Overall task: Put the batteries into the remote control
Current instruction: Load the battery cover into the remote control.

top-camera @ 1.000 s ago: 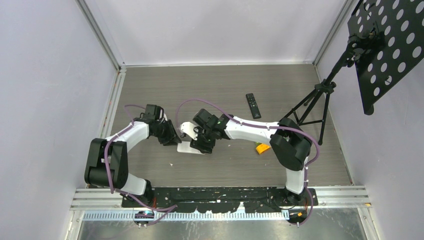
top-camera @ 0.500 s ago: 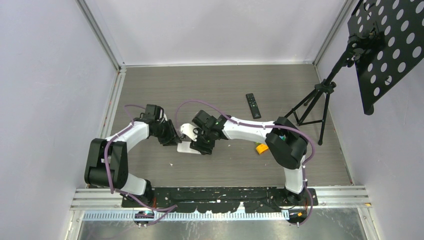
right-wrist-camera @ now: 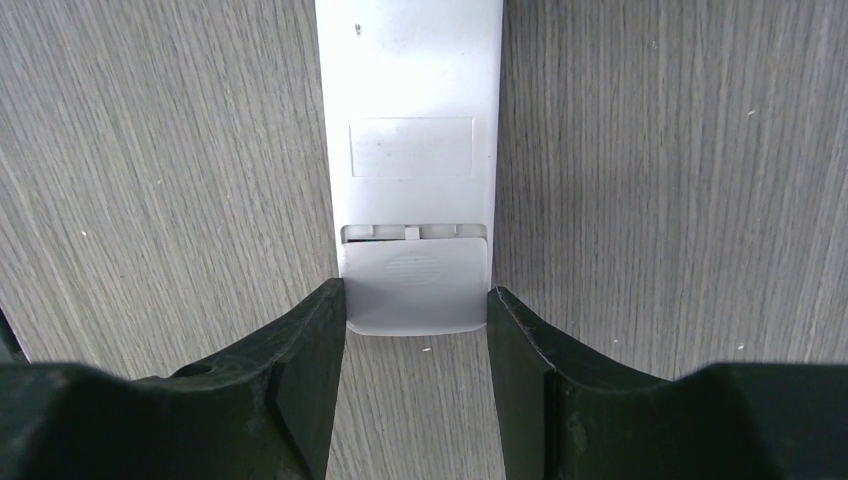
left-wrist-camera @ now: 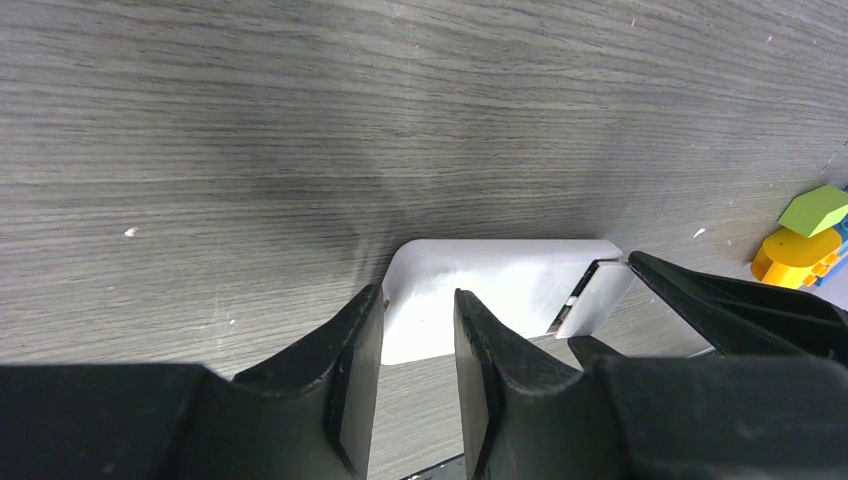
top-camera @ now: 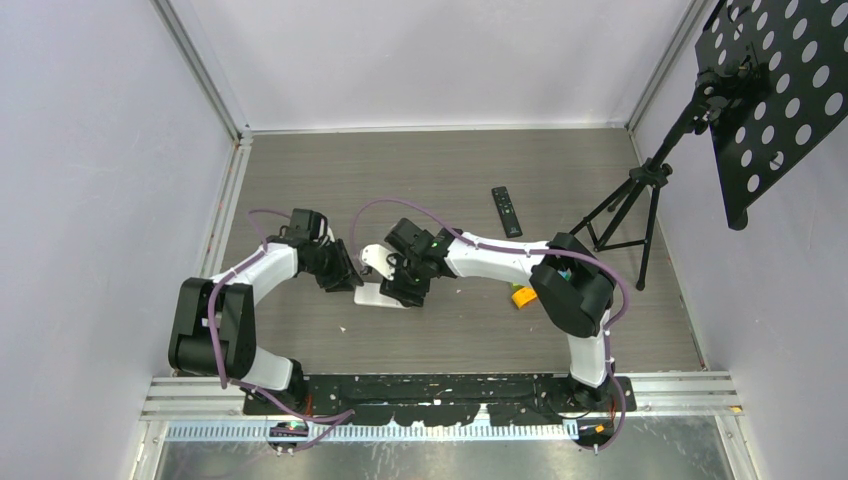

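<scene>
White remote [right-wrist-camera: 410, 80]: 1, clamped in right hand [right-wrist-camera: 415, 292]; black remote [top-camera: 506, 211]: 1.

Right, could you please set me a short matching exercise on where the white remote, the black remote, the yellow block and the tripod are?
Things:
1 white remote
2 black remote
3 yellow block
4 tripod

Places:
A beside a green block
B standing at the right edge of the table
C between the fingers of the right gripper
D lying untouched, farther back on the table

Pairs: 1-C, 2-D, 3-A, 4-B
</scene>
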`<state>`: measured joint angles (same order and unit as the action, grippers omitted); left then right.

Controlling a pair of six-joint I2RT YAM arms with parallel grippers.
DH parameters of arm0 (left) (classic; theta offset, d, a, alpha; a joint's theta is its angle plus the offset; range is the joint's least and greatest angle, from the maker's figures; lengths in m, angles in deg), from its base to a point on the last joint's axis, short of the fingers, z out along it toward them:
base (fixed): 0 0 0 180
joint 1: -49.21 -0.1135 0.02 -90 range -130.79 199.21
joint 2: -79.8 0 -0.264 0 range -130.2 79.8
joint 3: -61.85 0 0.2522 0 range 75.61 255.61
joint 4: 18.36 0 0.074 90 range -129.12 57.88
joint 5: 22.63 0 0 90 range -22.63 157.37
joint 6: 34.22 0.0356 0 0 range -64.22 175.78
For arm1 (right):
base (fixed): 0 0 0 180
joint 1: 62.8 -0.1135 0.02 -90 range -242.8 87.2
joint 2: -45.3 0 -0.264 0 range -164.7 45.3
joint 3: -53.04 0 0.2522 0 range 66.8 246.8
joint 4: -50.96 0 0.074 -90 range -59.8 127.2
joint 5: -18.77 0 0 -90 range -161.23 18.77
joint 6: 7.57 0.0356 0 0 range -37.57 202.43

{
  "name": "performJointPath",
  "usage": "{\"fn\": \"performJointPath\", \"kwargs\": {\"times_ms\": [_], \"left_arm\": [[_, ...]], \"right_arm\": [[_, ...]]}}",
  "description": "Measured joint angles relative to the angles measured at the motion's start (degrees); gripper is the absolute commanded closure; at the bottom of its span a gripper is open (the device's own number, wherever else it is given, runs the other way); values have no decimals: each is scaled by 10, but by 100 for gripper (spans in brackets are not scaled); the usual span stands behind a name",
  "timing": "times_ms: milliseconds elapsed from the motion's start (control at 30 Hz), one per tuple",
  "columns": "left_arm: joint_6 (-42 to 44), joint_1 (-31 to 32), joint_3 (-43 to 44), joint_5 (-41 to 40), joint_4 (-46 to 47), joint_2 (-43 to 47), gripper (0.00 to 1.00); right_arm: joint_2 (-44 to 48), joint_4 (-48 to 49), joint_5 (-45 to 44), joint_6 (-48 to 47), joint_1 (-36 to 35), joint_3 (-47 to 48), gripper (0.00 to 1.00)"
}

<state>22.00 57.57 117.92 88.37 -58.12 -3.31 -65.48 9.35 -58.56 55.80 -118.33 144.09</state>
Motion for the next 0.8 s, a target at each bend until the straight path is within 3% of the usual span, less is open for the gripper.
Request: {"fn": "performJointPath", "kwargs": {"times_ms": [400, 800], "left_arm": [[0, 0, 0, 0, 0, 0, 67], [0, 0, 0, 0, 0, 5, 66]], "right_arm": [[-10, -3, 0, 0, 0, 9, 65], [-18, -11, -2, 9, 2, 25, 52]]}}
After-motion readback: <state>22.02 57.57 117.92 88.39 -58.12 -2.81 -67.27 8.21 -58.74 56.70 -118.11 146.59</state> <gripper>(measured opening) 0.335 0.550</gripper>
